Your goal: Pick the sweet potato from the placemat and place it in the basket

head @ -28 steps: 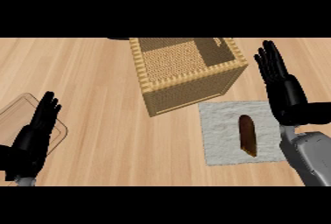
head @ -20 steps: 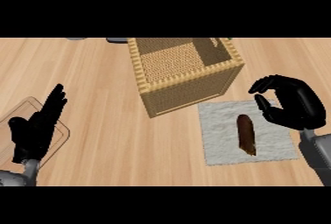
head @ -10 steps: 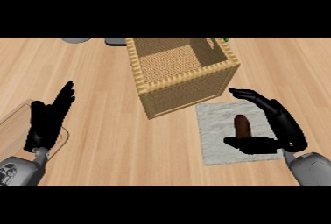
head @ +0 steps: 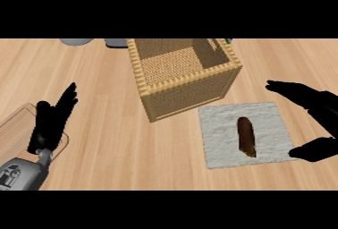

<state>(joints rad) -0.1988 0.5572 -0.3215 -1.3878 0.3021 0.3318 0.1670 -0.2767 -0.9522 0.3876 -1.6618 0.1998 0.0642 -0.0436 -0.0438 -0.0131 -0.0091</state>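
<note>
At the lower left, the left hand (head: 51,120) rests with straight fingers together. The basket (head: 187,96) stands upper centre. The sweet potato (head: 246,136) lies on the placemat (head: 221,134), lower right; the right hand (head: 317,112) spreads wide beside it, apart.

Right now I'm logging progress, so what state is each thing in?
sweet potato: lying on the placemat, not held.
placemat: flat on the counter, beside the basket.
basket: upright, nothing seen inside.
right hand: open, spread by the placemat's right edge, not touching the sweet potato.
left hand: open, resting at left.
</note>
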